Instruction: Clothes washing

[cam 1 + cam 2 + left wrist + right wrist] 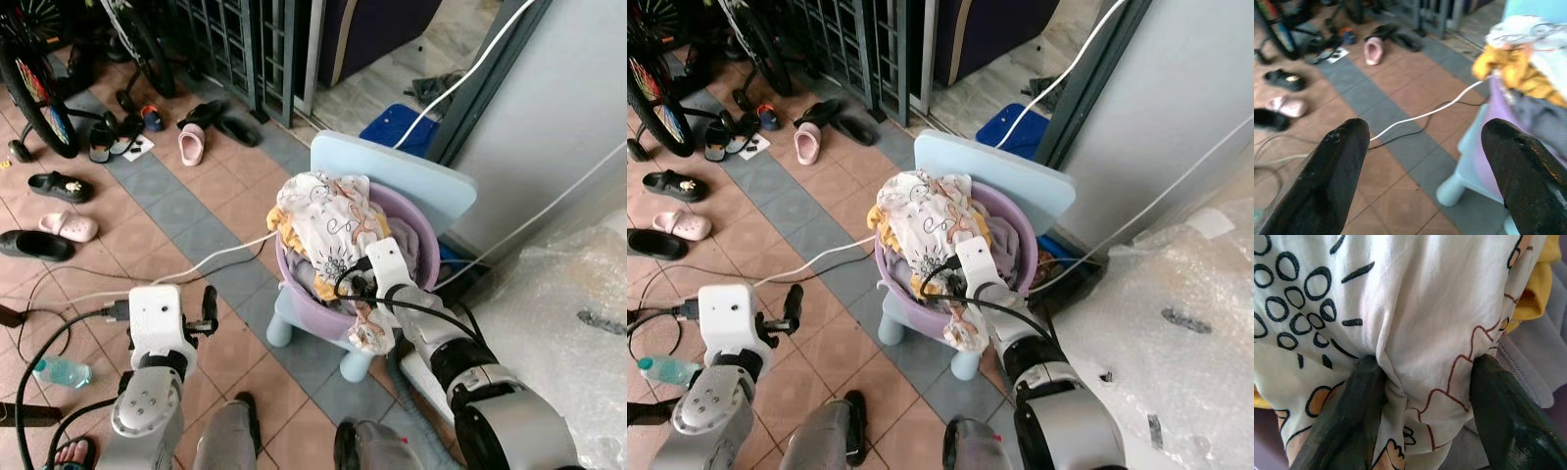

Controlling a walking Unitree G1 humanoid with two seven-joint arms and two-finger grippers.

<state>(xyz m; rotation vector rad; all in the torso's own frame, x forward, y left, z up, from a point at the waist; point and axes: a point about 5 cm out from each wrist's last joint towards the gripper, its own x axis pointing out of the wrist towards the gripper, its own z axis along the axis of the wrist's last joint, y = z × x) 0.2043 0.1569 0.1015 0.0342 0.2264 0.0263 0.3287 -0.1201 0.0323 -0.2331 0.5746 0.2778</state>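
A purple basin [294, 282] heaped with clothes stands on a pale blue child's chair [392, 168]. On top lies a white patterned cloth [328, 217], over a yellow garment [1513, 68] and a grey one [1542, 357]. My right gripper [355, 284] reaches into the front of the basin. In the right wrist view this gripper [1425, 382] is open over the white patterned cloth. My left gripper [208, 311] hangs open over the tiled floor to the left of the chair, holding nothing; its wrist view [1425, 129] looks past the fingers at the floor.
A white cable [216, 257] runs across the tiles toward the chair. Shoes and slippers [191, 144] lie near a bicycle wheel [34, 88] at the left. A water bottle [59, 372] lies by my left arm. Bubble wrap [568, 313] covers something on the right.
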